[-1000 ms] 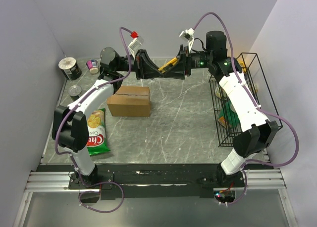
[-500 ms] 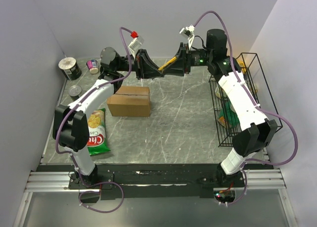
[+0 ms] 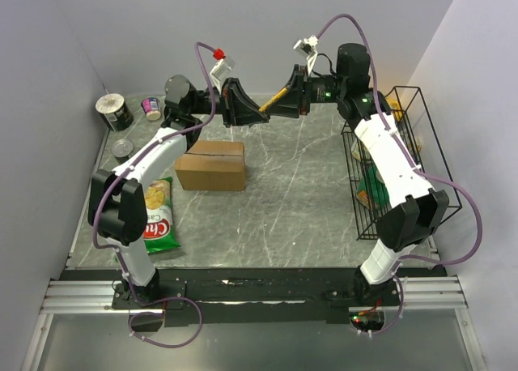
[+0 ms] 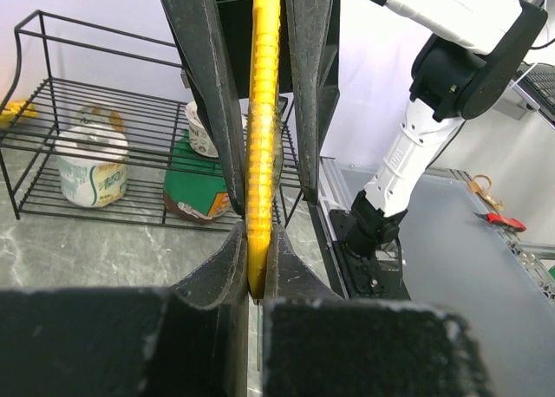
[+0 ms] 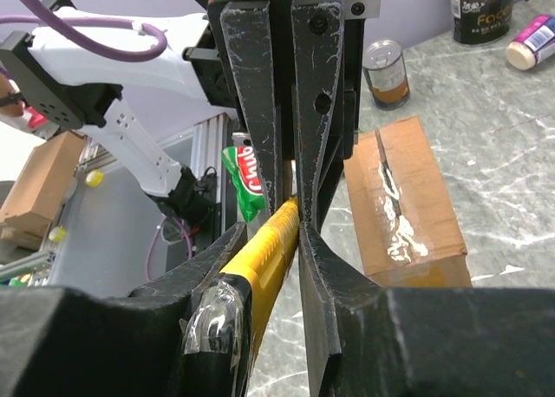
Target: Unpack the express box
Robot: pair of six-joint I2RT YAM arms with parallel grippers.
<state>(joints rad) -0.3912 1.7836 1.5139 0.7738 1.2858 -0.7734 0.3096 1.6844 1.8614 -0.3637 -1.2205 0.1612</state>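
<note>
I'm watching the right end effector narrowing its fingers around the yellow tool. In the wrist views they are lying close along both sides of the handle, though I can't tell whether they are clamping it yet. Both end effectors are shifting together up the overhead view, carrying the tool with them. The left end effector, pinching the tool's other end, is moving up and a touch to the left. The right arm is following, its elbow sliding slightly inward and its wrist riding higher against the back wall.
</note>
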